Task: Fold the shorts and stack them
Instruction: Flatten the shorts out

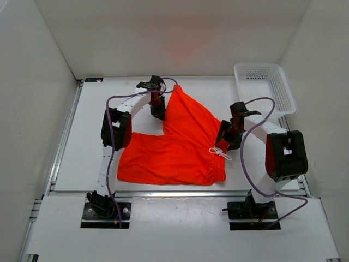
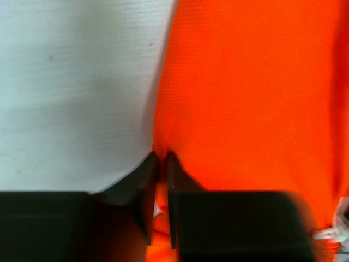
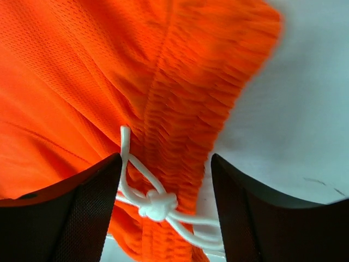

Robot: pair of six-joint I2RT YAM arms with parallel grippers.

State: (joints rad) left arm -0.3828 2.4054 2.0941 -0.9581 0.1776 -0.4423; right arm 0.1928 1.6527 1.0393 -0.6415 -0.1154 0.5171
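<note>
Left pincer (image 2: 162, 159) pinches the shorts (image 1: 180, 147) at a leg edge; right pincer (image 3: 163, 166), open astride the waistband (image 3: 188, 103), should close before lifting together.

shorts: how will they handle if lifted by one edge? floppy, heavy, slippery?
Likely floppy: the shorts lie flat and creased, so a lift from the edge at the left claw would probably drape and sag. Probably light: the fabric looks like thin mesh. The loose drawstring could dangle or snag.
</note>
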